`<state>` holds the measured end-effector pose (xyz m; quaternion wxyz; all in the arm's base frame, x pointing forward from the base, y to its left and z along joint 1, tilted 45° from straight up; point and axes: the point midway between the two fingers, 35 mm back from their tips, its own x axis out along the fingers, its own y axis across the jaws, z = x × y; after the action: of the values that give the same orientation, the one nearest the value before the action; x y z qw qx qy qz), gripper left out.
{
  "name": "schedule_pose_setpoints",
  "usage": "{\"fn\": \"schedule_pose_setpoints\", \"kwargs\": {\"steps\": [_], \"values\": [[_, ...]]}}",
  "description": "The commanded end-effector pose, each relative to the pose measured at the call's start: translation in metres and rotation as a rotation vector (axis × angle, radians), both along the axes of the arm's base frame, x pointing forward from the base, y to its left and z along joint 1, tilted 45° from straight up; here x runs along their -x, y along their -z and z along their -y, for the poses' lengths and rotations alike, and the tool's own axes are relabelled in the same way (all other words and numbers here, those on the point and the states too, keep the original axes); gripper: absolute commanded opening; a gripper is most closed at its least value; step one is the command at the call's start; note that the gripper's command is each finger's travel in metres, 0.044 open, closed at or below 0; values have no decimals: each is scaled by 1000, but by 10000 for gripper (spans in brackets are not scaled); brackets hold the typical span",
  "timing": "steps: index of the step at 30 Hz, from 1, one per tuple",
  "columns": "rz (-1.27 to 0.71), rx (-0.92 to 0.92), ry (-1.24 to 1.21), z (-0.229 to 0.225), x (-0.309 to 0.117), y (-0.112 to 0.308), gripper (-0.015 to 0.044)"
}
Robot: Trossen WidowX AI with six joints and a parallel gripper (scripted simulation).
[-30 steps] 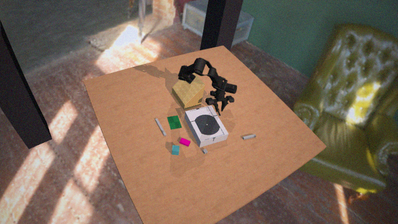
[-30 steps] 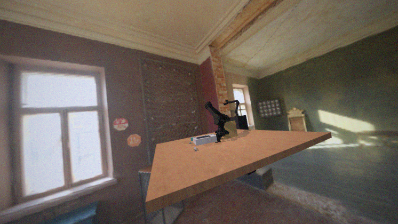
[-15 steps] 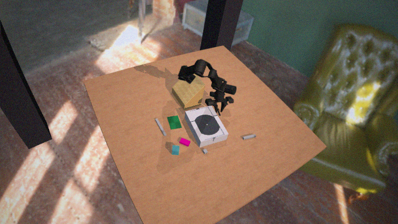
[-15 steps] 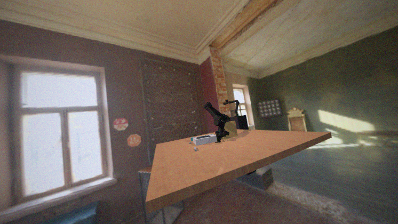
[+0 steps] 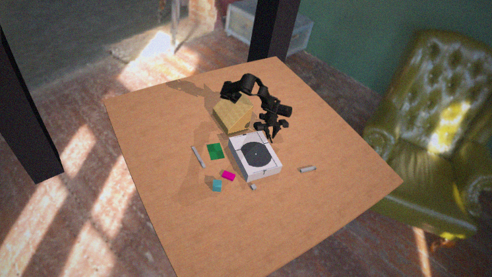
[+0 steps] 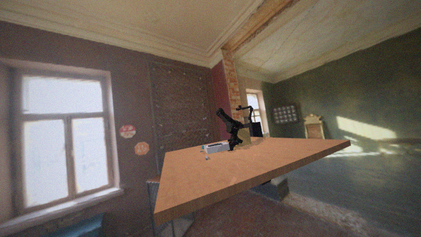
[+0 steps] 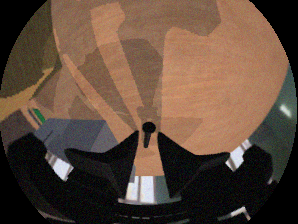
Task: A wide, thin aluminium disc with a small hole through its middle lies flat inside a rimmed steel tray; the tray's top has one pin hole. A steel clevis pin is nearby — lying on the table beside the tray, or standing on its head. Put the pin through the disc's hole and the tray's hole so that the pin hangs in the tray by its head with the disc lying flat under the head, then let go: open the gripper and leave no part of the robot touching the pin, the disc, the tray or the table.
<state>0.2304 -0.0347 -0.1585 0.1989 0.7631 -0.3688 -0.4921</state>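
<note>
The disc [image 5: 250, 159] lay dark, round and flat in the pale tray [image 5: 238, 156] [image 6: 217, 148] [image 7: 75, 135], its small centre hole showing bright. To the right, beside the tray, the pin [image 7: 148, 128], black with a round head and narrow shank, showed between the parted fingertips of the partly open gripper [image 5: 272, 139] [image 6: 231, 149] [image 7: 148, 133].

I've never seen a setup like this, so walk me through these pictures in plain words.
The machine is one black robot arm over a wooden table. The first picture looks down from above, the second from off to one side, and the third from the arm's own wrist.

On the table, a pale tray carries a dark, flat disc. Around it are a green square and pink and teal blocks, among others.

Nothing looks held: the end effector has its fingertips either side of a dark pin, with gaps showing.
</note>
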Motion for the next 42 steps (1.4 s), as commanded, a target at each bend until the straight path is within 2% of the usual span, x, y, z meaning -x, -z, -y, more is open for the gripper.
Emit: {"fn": "schedule_pose_setpoints", "kwargs": {"steps": [1,2,7,17,34,42], "values": [[-6,6,-3,1,1,0,55],[-6,6,-3,1,1,0,29],[-6,6,-3,1,1,0,0],[-4,4,-2,-2,0,-3,0],[1,-3,0,-43,-6,-43,0],[1,-3,0,-48,-7,-49,0]]}}
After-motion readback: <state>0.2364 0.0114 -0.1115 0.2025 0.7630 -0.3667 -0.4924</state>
